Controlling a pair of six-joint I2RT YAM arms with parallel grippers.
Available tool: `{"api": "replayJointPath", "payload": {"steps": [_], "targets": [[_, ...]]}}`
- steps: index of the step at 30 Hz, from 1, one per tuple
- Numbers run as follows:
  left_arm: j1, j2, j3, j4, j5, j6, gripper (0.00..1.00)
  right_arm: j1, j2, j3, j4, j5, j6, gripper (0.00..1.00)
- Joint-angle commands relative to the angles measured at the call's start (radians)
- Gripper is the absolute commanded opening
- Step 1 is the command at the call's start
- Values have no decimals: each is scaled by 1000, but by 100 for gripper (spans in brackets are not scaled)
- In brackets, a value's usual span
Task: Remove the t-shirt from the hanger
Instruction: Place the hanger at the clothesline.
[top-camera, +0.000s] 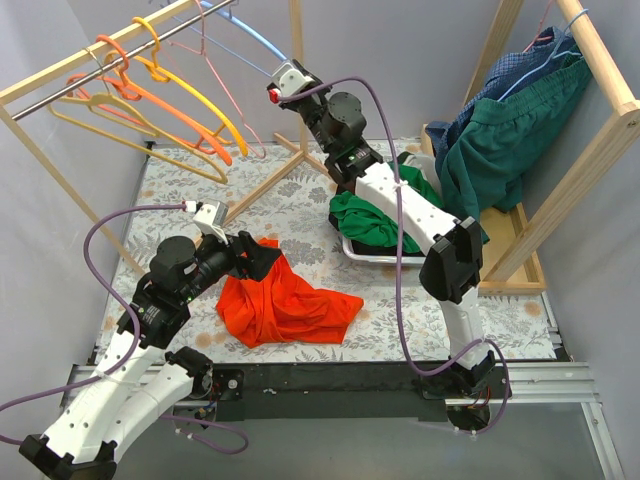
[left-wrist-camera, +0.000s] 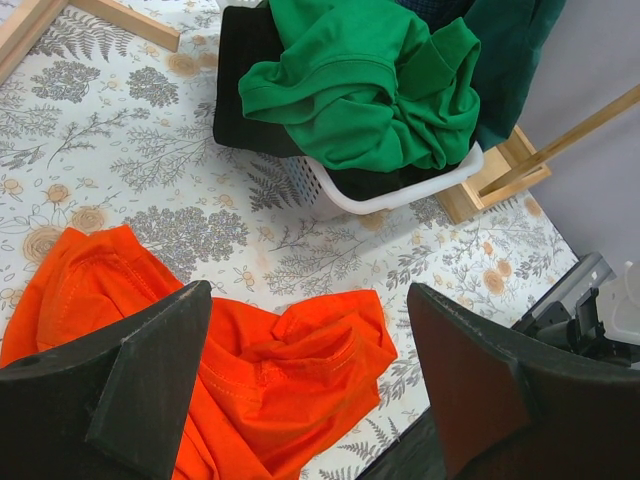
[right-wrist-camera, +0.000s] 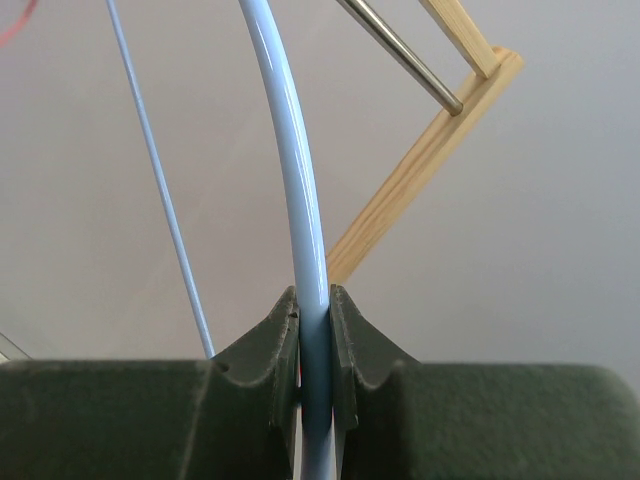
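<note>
**While the right claw pinches a hanger, the t-shirt lies off it on the worktop**

As the views stand, the orange t-shirt (top-camera: 285, 305) lies crumpled on the flower-patterned worktop (top-camera: 300, 210), near-centre, with no hanger in it.

- Left claw (left-wrist-camera: 308, 295): fingers well apart, nothing between them. It hangs over the far-left part of the t-shirt; it does not touch the cloth.
- Right claw (right-wrist-camera: 313, 300): raised at the far side, fingers drawn together and clamped on the thick curved arm of the pale blue hanger (right-wrist-camera: 290, 150). The hanger is bare, no garment on it.

Containers:
- White basket (left-wrist-camera: 400, 195), slotted wall, on the worktop to the right of and beyond the t-shirt, well apart from it. On top, a bunched green garment (left-wrist-camera: 370, 80) spilling over the rim; beneath and at its left, a black garment (left-wrist-camera: 245, 70).
- Wooden rack (top-camera: 600, 60) at far right carries a dark green garment (top-camera: 520, 130) and a blue checked garment (top-camera: 520, 70), both draped.
- Metal rail (top-camera: 120, 60) at far left carries bare hangers: orange (top-camera: 170, 105), yellow (top-camera: 195, 95), pink (top-camera: 225, 85) and tan (top-camera: 150, 145).
</note>
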Motion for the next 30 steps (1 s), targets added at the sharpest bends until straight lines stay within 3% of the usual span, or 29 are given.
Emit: {"api": "replayJointPath", "payload": {"steps": [1,20,30], "targets": [[3,-9,-5,0,16,0,79,11,-7,53,175,-4,32,1],[1,-17,-11,4,36,-14,79,16,110,177,147,-48,87,1],[3,-6,-11,4,47,-12,80,-3,142,157,144,-48,129,1]]}}
